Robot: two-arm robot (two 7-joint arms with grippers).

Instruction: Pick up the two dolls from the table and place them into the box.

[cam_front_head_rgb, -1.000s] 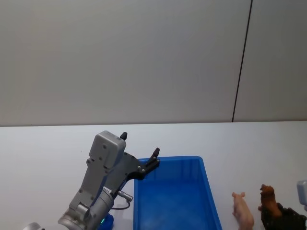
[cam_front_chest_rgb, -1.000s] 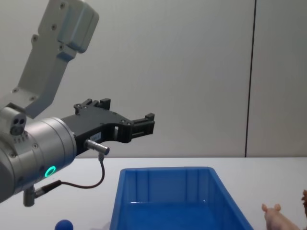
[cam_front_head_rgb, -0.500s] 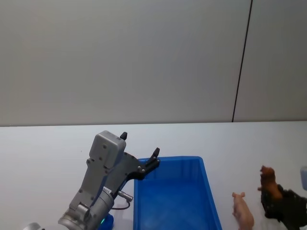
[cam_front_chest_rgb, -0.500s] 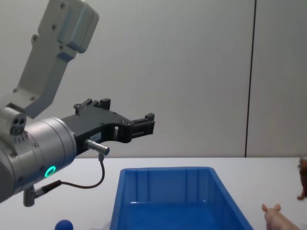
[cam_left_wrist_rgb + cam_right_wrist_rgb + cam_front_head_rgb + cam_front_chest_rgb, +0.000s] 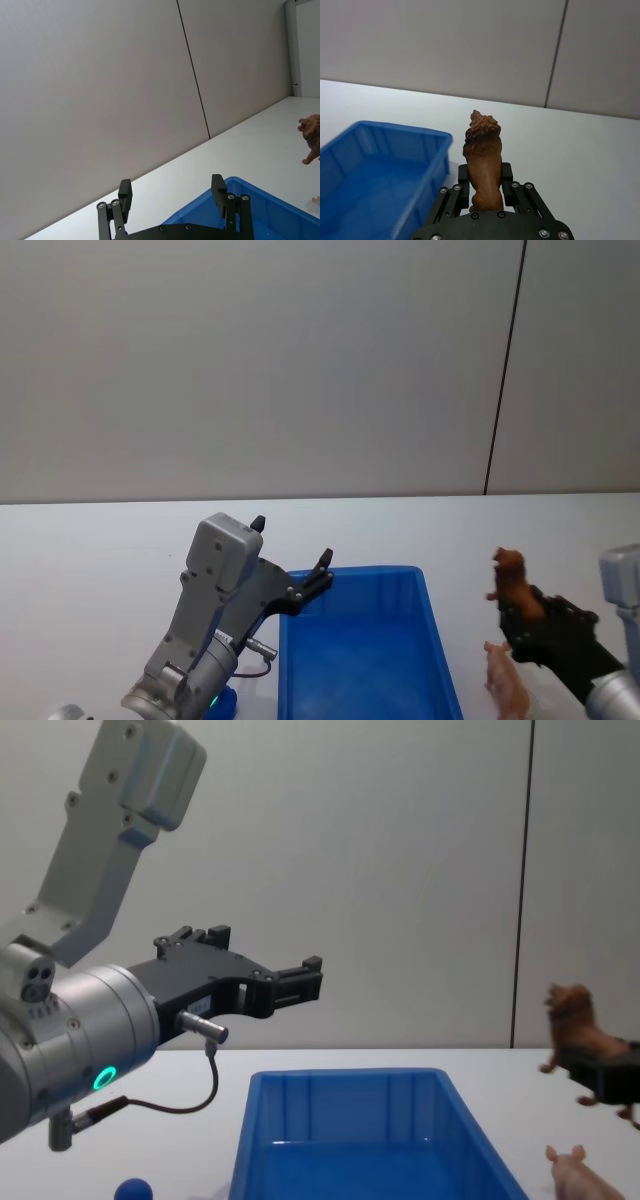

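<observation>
My right gripper is shut on the brown doll, a small lion figure, and holds it upright in the air just right of the box. The brown doll sits between the fingers with the box's rim off to one side. The box is a bright blue plastic bin. My left gripper hangs open with nothing in it above the box's far left corner. The blue doll lies on the table left of the box, mostly hidden under my left arm.
A pink pig figure lies on the white table right of the box, below the raised right gripper. A grey wall stands behind the table. My left arm's bulky wrist looms over the table's left side.
My right gripper has lifted the brown doll off the table and carried it up and left toward the box. The left arm has not moved.
</observation>
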